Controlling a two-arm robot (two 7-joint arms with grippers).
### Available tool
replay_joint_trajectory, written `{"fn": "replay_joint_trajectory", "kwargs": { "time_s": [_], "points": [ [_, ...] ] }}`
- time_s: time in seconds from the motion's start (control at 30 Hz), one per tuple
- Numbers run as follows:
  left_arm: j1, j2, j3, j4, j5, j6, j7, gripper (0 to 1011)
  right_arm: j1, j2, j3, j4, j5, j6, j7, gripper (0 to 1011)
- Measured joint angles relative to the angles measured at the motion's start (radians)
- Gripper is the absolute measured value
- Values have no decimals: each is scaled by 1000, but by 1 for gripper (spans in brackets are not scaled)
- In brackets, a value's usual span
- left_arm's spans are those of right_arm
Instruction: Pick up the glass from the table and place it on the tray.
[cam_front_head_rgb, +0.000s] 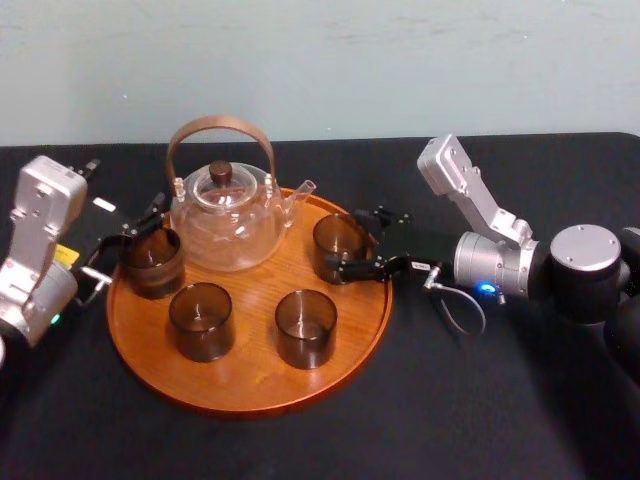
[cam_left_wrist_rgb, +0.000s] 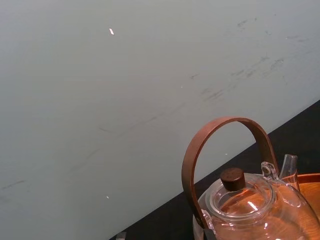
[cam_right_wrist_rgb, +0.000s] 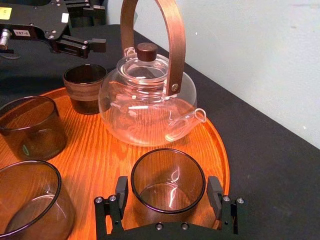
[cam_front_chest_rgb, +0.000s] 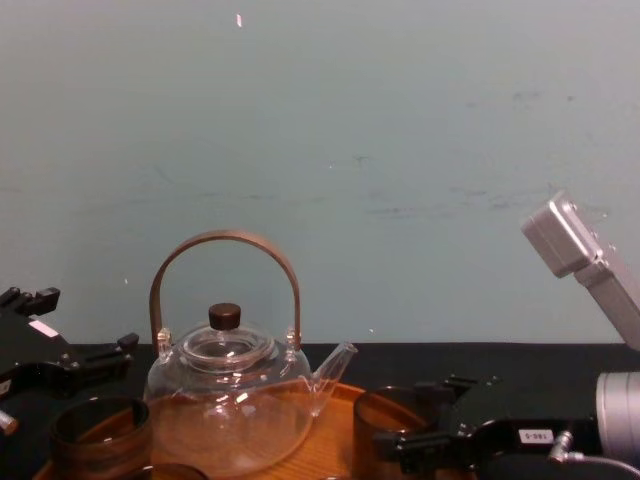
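A large round orange-brown wooden tray (cam_front_head_rgb: 250, 388) with a low rim lies in the middle of the head view on a black table (cam_front_head_rgb: 480, 410). A clear glass teapot (cam_front_head_rgb: 225, 218) with a brown hooped handle and a dark knob on its lid stands at the upper centre of the tray. The task's glass, a short smoky-brown glass tumbler (cam_front_head_rgb: 336, 238), stands upright on the tray just right of the teapot's spout, near the tray's right rim. The right gripper (cam_front_head_rgb: 345, 243) reaches in from the right of the frame. In the right wrist view its black fingers (cam_right_wrist_rgb: 121, 191) stand open on either side of the tumbler (cam_right_wrist_rgb: 167, 176), just beside its wall. Three more smoky tumblers stand on the tray: one at its left edge (cam_front_head_rgb: 152, 262) and two side by side (cam_front_head_rgb: 200, 320) (cam_front_head_rgb: 305, 328) in the lower half. The left gripper (cam_front_head_rgb: 135, 240) is at the left of the frame, close by the left-edge tumbler; it is open.
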Motion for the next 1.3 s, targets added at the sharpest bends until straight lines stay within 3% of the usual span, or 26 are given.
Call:
{"fn": "replay_joint_trajectory", "kwargs": {
  "time_s": [0.2,0.43,0.97,1.17,1.3],
  "points": [
    [0,0,0,0,0,0,0,1001,-3,2,2,-3,3,0,6,1002],
    [0,0,0,0,0,0,0,1001,-27,31,22,-38,21,11,23,1002],
    [0,0,0,0,0,0,0,1001,-128,168,87,-221,106,29,47,1002],
    [0,0,0,0,0,0,0,1001,-164,198,124,-268,134,29,0,1002],
    [0,0,0,0,0,0,0,1001,-182,200,147,-278,143,29,-43,1002]
  ]
}}
